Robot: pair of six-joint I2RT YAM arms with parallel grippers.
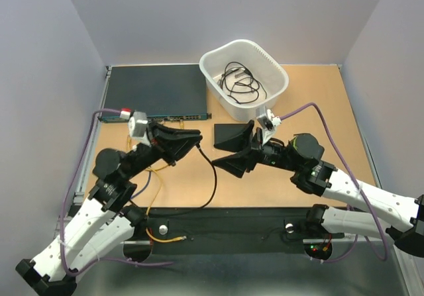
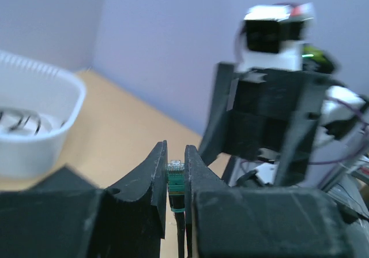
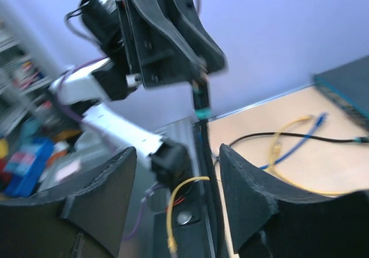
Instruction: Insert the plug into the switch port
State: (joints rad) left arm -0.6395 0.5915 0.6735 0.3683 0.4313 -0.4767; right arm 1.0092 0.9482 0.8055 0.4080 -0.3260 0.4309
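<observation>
My left gripper (image 1: 197, 140) is shut on the plug (image 2: 175, 174), a clear connector with a green boot. It sticks out between the fingertips, and its black cable (image 1: 213, 177) trails down to the table. My right gripper (image 1: 225, 152) is open and empty, its jaws spread wide. It faces the left gripper from the right, a short gap away. In the right wrist view the left gripper (image 3: 173, 33) hangs above and ahead with the plug's green boot (image 3: 202, 113) below it. The small black box shows in the top external view.
The wide dark rack unit (image 1: 156, 91) lies at the back left, also visible in the right wrist view (image 3: 346, 88). A white bin (image 1: 265, 61) holding coiled black cable stands at the back centre. Yellow and blue cables (image 3: 288, 137) lie loose on the table near the left arm.
</observation>
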